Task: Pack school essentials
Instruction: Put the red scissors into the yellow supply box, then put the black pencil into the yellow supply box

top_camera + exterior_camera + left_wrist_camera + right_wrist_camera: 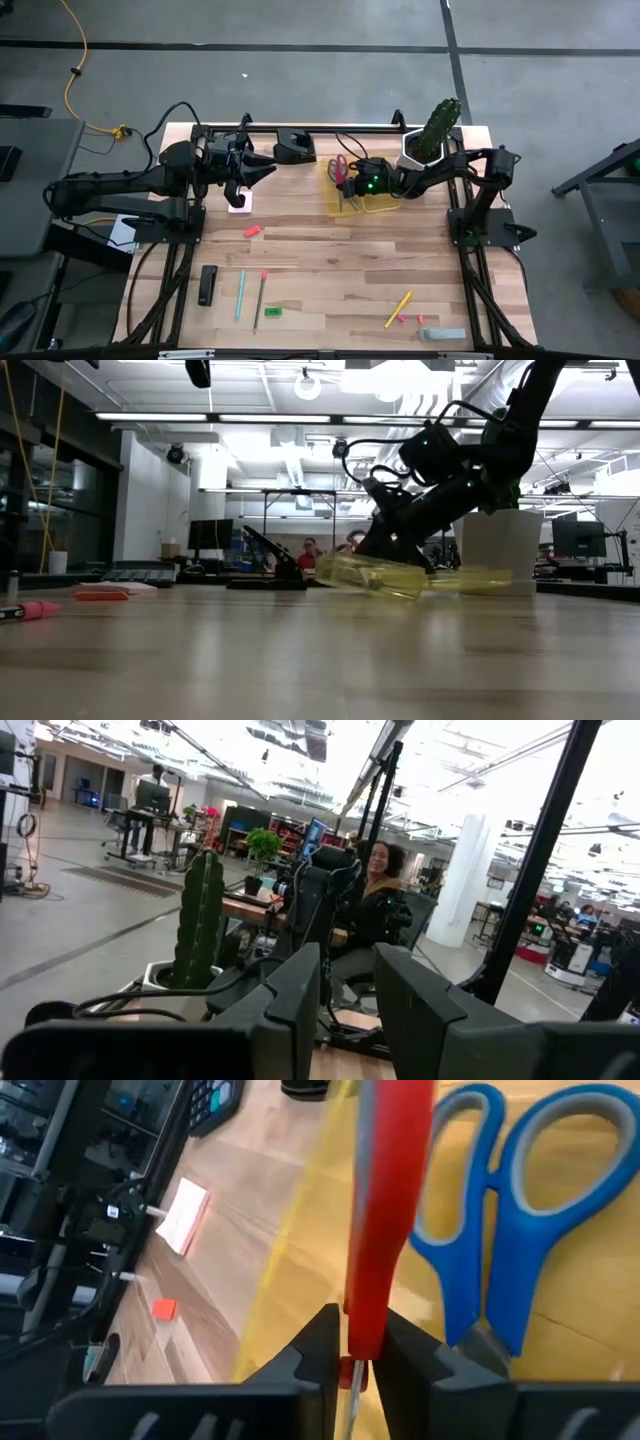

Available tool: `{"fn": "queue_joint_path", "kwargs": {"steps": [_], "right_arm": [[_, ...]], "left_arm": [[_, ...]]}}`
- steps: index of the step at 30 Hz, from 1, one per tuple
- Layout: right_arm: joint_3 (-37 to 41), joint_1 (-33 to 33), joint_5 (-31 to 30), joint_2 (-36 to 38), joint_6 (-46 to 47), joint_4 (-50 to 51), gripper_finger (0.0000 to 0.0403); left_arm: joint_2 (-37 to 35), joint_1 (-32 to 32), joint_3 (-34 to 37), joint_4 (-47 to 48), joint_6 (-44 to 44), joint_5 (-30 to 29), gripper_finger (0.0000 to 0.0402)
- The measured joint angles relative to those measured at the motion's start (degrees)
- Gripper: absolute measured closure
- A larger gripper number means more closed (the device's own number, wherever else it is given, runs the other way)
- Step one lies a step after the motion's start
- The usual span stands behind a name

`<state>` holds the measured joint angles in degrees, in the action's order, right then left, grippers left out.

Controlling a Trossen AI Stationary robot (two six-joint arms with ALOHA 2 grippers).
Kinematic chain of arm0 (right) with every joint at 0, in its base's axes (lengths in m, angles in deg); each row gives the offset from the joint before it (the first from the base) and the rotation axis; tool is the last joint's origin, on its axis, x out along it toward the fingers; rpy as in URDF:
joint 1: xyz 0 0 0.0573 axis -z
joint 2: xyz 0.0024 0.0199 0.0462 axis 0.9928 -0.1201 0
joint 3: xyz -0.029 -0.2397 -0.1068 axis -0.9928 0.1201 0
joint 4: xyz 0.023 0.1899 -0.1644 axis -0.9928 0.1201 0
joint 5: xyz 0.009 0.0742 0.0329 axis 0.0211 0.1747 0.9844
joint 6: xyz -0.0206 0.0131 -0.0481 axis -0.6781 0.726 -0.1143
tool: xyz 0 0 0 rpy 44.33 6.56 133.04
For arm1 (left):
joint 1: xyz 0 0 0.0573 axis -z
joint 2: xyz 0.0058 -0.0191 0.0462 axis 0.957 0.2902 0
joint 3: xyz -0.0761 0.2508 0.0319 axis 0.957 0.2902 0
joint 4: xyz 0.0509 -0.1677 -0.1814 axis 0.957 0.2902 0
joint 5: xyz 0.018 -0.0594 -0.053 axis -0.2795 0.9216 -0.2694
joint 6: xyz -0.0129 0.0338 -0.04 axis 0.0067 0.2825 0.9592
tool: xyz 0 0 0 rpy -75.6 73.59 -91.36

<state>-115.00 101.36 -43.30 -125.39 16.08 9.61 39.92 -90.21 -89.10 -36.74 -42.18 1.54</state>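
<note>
A: Where are the red-handled scissors (385,1200)?

B: Right between the right gripper (358,1352) fingers, which pinch the handle; the long axis runs straight away from the fingertips, over the yellow pouch (372,200).

A: Neighbours?

B: Blue-handled scissors (500,1210) just beside. The left gripper (238,193), partly parted and holding nothing, hangs over the pink pad (240,207), well apart.

A: Any writing?

B: None legible.

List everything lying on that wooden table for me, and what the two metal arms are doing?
red scissors: 1, red handles, in yellow pouch
blue scissors: 1, blue, same pouch
yellow pouch: 1, table's far middle
pink pad: 1, under left arm
pencils: 3; teal and brown near front left, yellow front right
green eraser: 1, front
cactus: 1, green, white pot, far right
left pincer: above pad
right pincer: around red scissors handle
</note>
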Motion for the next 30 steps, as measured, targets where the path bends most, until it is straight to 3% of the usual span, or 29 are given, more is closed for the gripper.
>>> {"fn": "queue_joint_path", "kwargs": {"steps": [9, 15, 20, 25, 30], "right_arm": [[0.0, 0.0, 0.2, 0.0, 1.5, -0.3, 0.032], [-1.9, 0.4, 2.2, 0.0, 1.3, -0.2, 0.0259], [-4.3, 2.5, 7.5, 0.0, -0.9, 0.7, 0.0214], [-6.7, 4.7, 12.8, 0.1, -1.6, 3.8, 0.0205], [-8.0, 6.0, 13.4, 4.8, -6.0, 4.3, 0.0204]], "left_arm": [[0.0, -0.3, 0.0, 0.0, 0.0, 0.0, 0.0314], [0.0, -1.1, 0.0, 0.0, 0.0, 0.0, 0.0314], [0.0, -1.3, 0.0, 0.0, 0.0, 0.0, 0.0314], [0.0, -1.3, 0.0, 0.0, 0.0, 0.0, 0.0314], [0.0, -1.3, 0.0, 0.0, -0.5, 0.1, 0.0314]]}}
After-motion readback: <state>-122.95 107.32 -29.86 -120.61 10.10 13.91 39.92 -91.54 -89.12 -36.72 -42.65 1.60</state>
